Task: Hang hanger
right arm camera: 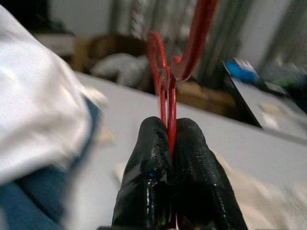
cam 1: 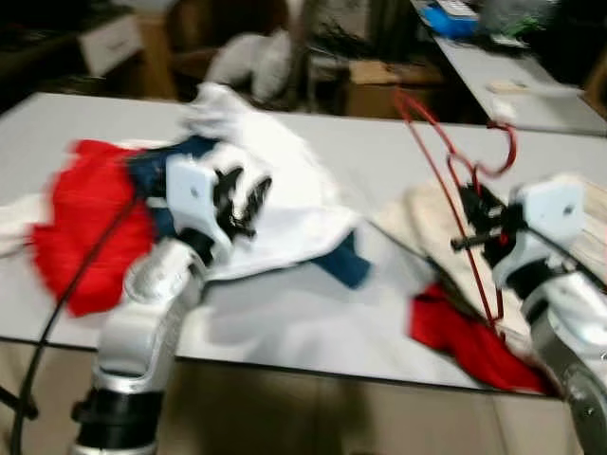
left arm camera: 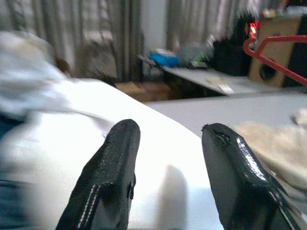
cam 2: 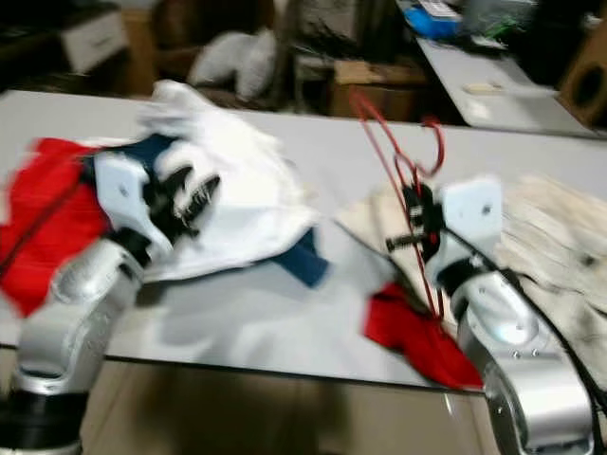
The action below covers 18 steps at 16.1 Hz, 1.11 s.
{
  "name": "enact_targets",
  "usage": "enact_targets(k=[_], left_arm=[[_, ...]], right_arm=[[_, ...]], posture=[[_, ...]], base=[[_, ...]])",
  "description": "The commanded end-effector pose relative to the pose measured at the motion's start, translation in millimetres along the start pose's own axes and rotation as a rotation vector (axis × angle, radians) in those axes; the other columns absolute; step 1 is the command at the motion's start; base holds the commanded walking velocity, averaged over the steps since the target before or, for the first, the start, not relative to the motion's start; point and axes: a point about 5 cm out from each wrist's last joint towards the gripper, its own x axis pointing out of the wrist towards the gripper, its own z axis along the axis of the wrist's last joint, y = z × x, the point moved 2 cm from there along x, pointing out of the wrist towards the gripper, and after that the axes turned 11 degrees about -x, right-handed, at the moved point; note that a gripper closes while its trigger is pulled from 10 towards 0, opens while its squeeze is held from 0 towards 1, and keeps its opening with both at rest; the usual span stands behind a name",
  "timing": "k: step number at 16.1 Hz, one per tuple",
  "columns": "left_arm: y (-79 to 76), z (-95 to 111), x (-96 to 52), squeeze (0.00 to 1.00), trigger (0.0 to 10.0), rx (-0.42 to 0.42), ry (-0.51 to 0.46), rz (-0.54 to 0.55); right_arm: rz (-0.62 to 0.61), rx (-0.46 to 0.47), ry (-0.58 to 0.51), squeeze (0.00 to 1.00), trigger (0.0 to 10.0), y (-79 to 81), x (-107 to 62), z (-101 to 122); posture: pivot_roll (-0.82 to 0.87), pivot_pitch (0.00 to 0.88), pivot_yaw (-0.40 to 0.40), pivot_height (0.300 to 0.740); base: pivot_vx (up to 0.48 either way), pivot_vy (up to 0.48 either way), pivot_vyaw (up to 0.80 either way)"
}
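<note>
A red wire hanger [cam 1: 453, 180] stands tilted above the right side of the grey table [cam 1: 379, 161], its hook [cam 1: 505, 152] pointing right. My right gripper [cam 1: 477, 220] is shut on the hanger's wire, and in the right wrist view both black fingers [right arm camera: 153, 177] pinch the red hanger [right arm camera: 169, 96]. My left gripper [cam 1: 239, 199] is open over a white garment [cam 1: 285, 194] on the table's left half. In the left wrist view the fingers [left arm camera: 112, 182] stand apart with nothing between them, just above the white cloth [left arm camera: 96, 143].
Red cloth [cam 1: 90, 223] and dark blue cloth [cam 1: 341, 261] lie by the white garment. A cream knitted cloth [cam 2: 550, 246] and another red cloth [cam 1: 469, 341] lie under my right arm. A second table [cam 1: 503, 76] and boxes stand behind. The views are blurred.
</note>
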Motion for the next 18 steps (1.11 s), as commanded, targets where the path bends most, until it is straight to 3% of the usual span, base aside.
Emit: enact_targets(k=[1,4,11,13,16,18], left_arm=[[2.4,-4,-4.7,0.20,10.0,0.042,0.000,0.029],[5.3,-17,-10.5,0.21,10.0,0.075,0.039,0.049],[-7.2,-13,3.5,0.20,10.0,0.051,0.013,-0.014],[-6.9,-15,6.1,0.19,10.0,-0.007,0.023,-0.008],[-0.9,-14,5.4,0.19,10.0,0.025,0.018,0.038],[-2.8,-19,3.6,0.19,10.0,0.032,0.027,0.027]], right_arm=[[-0.014,0.016,0.005,0.00,10.0,4.2,1.0,-1],[-0.018,0.032,-0.008,0.00,10.0,9.1,3.3,1],[-0.044,0.041,-0.039,0.00,10.0,8.1,0.6,6],[-0.063,0.002,-0.054,0.00,10.0,2.4,0.5,13],[-0.066,-0.017,-0.079,0.00,10.0,-0.8,0.2,20],[-0.120,0.086,-0.032,0.00,10.0,-6.8,-1.9,7]], posture=[[-0.15,0.035,-0.024,0.740],[-0.15,0.035,-0.022,0.740],[-0.17,0.035,0.023,0.740],[-0.17,0.036,0.027,0.740],[-0.18,0.036,0.024,0.740],[-0.18,0.037,0.017,0.740]], base=[[0.000,-0.364,0.00],[0.000,-0.360,0.00],[0.000,-0.323,-0.80],[0.000,0.360,-0.80],[0.000,0.320,-0.80],[0.000,-0.146,-0.40]])
